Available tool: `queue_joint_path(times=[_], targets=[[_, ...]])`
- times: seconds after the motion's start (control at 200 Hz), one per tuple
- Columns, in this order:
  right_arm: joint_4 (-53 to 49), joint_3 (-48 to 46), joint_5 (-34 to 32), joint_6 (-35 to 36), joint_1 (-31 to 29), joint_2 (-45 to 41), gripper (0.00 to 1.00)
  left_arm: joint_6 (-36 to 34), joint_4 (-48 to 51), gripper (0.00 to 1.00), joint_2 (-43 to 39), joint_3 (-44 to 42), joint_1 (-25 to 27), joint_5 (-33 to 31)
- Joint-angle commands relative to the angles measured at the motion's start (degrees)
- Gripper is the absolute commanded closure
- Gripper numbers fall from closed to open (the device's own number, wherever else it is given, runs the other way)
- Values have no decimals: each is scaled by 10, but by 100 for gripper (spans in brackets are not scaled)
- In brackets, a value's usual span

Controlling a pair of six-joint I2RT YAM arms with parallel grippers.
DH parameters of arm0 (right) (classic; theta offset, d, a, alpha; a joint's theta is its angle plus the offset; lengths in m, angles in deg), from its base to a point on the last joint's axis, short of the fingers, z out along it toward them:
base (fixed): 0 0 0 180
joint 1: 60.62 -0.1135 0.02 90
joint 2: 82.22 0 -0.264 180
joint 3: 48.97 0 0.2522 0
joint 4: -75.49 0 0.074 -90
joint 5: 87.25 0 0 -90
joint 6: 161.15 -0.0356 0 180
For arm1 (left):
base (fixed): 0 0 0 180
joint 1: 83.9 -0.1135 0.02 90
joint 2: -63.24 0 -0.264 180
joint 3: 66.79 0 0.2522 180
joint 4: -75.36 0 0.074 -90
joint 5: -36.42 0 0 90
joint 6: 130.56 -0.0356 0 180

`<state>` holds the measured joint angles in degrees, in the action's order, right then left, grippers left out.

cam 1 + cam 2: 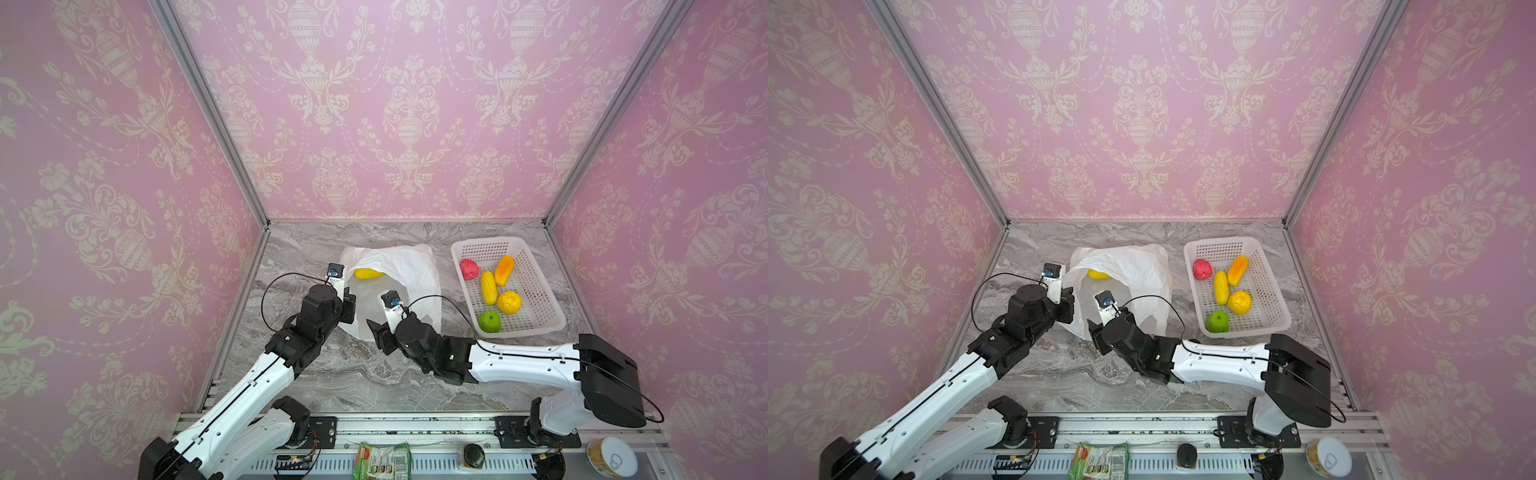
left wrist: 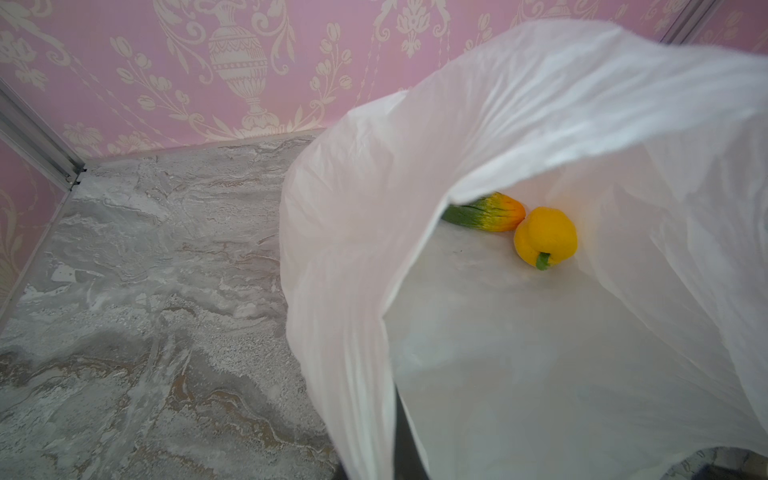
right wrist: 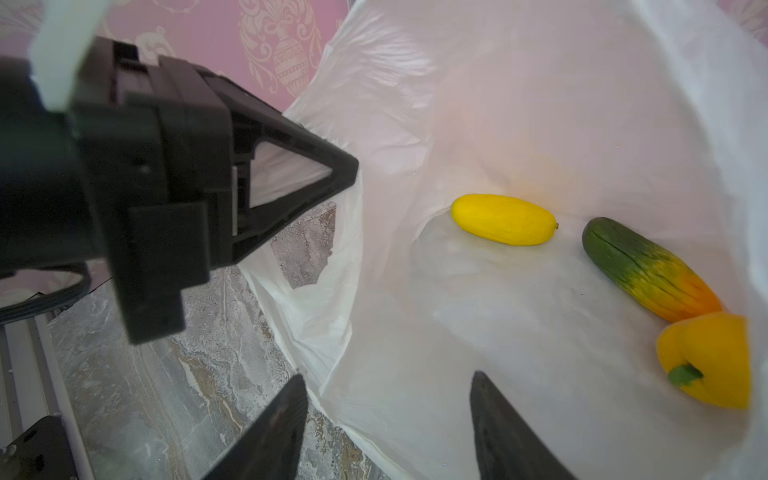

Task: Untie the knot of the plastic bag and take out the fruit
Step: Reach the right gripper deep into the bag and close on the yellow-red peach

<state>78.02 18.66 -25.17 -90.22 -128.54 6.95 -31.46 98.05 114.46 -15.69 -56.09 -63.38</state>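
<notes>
The plastic bag (image 1: pixel 407 266) lies on the table (image 1: pixel 374 374) just left of the white basket (image 1: pixel 490 249), its mouth gaping toward the near side. No knot shows, so that step looks not yet done. Five of the fruit (image 1: pixel 509 302) sit in the basket. Three more lie deep in the bag: a yellow oblong (image 3: pixel 503 219), a green-orange one (image 3: pixel 648 270) and a yellow round one (image 3: pixel 706 357) touching it. The left gripper (image 3: pixel 347 174) has its jaws clenched on the bag's left rim, holding the mouth up. The right gripper (image 3: pixel 388 376) sits at the near rim, jaws apart with nothing grasped. The toys look light, firm and glossy, likely to skid on the slick film, so a grip across the oblong's narrow middle seems safest. The bag is limp and would probably sag shut if its rim were let go
</notes>
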Motion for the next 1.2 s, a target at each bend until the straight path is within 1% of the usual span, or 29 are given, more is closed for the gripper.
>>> queue_joint_path(times=[0.0,0.12,0.23,0.37,0.575,0.901,0.961,1.026,1.051,1.121,1.196], targets=[[13,27,-16,-35,3,19,38,4,6,100,-3,7,-1,-17],[-5,40,-19,-58,16,48,39,4,6,100,-3,6,-1,-16],[-29,49,-11,-89,43,74,42,4,6,100,-4,6,-1,-17],[-61,59,-23,-105,75,101,45,4,6,100,-5,6,0,-16],[-100,74,-66,-101,96,123,45,4,6,100,-4,6,0,-17],[-186,113,-171,-93,123,160,47,4,6,100,-7,5,-1,-15],[-201,121,-188,-92,128,169,44,4,6,100,-7,5,-1,-15],[-231,129,-211,-100,135,184,34,4,6,100,-8,6,-1,-14],[-244,154,-215,-103,138,192,31,4,6,100,-7,5,-1,-15],[-272,172,-218,-110,151,210,25,4,6,100,-9,5,-1,-14],[-281,183,-210,-108,166,223,21,4,7,100,-9,5,0,-11]])
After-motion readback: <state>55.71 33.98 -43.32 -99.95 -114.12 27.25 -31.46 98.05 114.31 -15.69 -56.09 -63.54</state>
